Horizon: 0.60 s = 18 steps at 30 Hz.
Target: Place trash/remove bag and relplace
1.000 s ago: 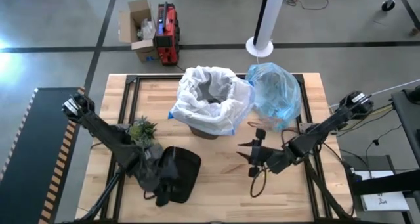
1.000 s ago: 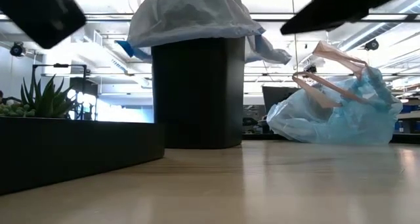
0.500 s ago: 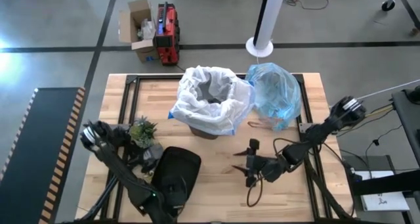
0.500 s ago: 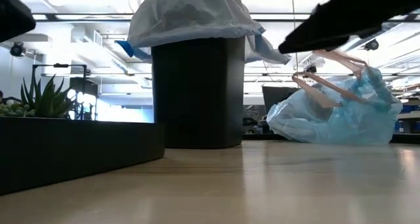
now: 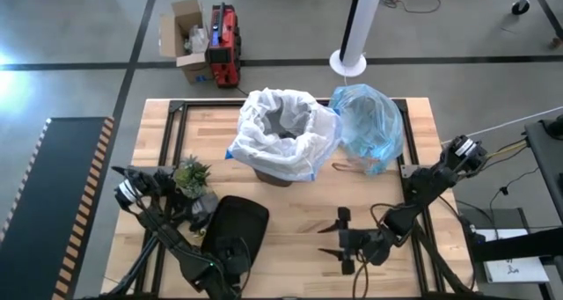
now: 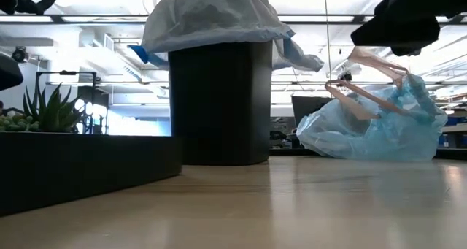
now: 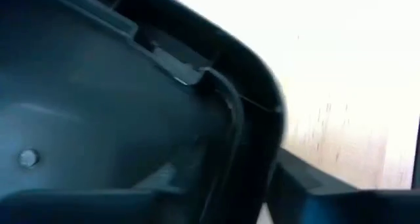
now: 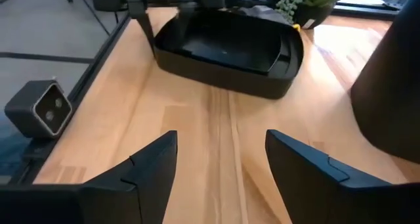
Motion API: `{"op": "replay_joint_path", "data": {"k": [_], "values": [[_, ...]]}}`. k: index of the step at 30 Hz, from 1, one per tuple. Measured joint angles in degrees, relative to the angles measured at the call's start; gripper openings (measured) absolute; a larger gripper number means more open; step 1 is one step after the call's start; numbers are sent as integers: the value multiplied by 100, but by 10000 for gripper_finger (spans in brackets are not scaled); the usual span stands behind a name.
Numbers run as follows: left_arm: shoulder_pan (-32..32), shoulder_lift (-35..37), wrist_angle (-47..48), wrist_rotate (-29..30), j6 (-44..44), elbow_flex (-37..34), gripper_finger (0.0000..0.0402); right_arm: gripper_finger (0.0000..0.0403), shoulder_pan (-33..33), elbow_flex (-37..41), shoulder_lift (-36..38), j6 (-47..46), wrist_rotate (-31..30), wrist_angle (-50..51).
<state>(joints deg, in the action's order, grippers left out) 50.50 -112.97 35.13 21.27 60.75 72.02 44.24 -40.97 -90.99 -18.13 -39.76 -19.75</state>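
Note:
A black bin (image 5: 280, 170) stands at the table's far middle, lined with a white translucent bag (image 5: 283, 131) folded over its rim (image 6: 211, 19). The light-blue bag (image 5: 369, 124) lies bunched on the table to the bin's right, resting on its side (image 6: 372, 132), with reddish drawstrings showing. No loose trash shows. My right gripper (image 5: 341, 241) hovers open over bare wood near the near edge, well clear of both bags (image 8: 222, 142). My left arm is folded low at the near left, its gripper end over a black tray (image 5: 237, 234).
The black tray (image 8: 226, 50) lies at the near left with a small green plant (image 5: 191, 174) beside it. A dark metal frame runs along the table's edges (image 5: 413, 221). Bare wood lies between the tray and my right gripper. A white pole base (image 5: 347, 62) stands beyond the far edge.
My right gripper has drawn back from the bin toward the table's near edge, staying open. My left arm has folded down and pulled back toward the near edge, over the black tray. The bin and both bags have kept still.

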Motion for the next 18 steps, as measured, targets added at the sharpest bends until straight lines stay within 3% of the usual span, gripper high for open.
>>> {"op": "replay_joint_path", "data": {"k": [3,5,10,18], "values": [[-2,-11,11,127,-77,13,40,213,3,0,16,169,-227,-52],[-6,-13,51,234,-112,45,18,211,1,-2,41,440,-262,-141],[-25,10,0,716,-675,280,33,219,1,-2,40,1723,-569,-988],[-117,389,-47,1083,-1796,1188,23,258,-36,-9,12,3567,-644,-2401]]}}
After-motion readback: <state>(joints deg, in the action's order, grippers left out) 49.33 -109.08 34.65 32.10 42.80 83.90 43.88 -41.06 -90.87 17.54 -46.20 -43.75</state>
